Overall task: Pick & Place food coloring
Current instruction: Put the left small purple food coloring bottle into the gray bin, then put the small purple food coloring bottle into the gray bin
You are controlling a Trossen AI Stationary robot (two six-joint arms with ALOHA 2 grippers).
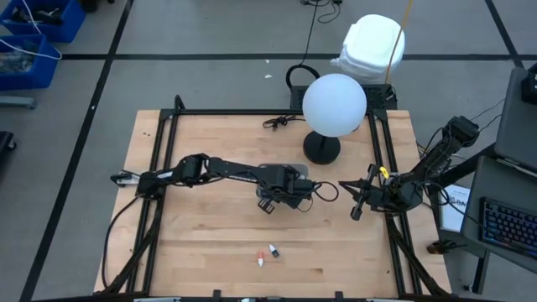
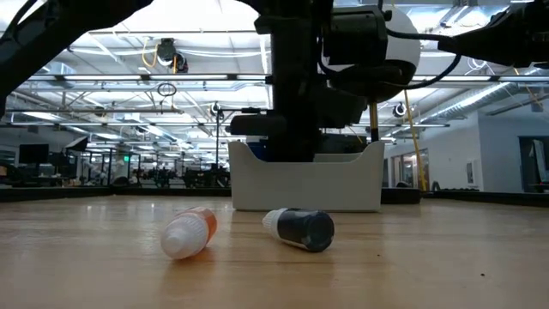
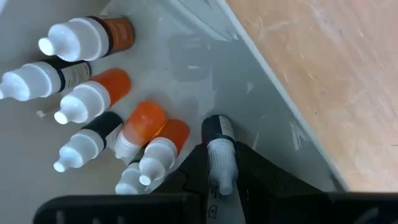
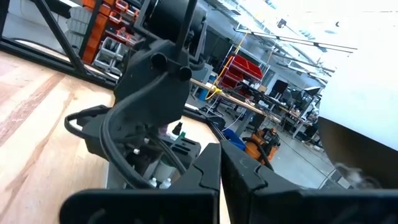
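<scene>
Left end effector (image 3: 219, 180) is over the light grey tray (image 3: 261, 124), fingers clamped on a dark dropper bottle (image 3: 219, 140) across its white cap and neck. The bottle's long axis runs in line with the fingers, dark body leading toward the tray floor and nozzle trailing back toward the wrist. It hangs just beside the cluster of orange and dark dropper bottles (image 3: 93, 99) already lying flat in the tray, their nozzles mostly pointing one way.

Judgement: the step in hand is the release into the tray. To do it well, lower until the bottle's base is near the floor, keep clear of the tray wall and the neighbouring orange bottle, then part the fingers and lift straight out so nothing is dragged.

Two bottles remain on the counter (image 1: 210, 243): an orange one (image 2: 189, 233) and a dark one (image 2: 298, 229), both lying on their sides, apart.

Right end effector (image 1: 356, 210) waits at the counter's right side, fingers together and empty.
</scene>
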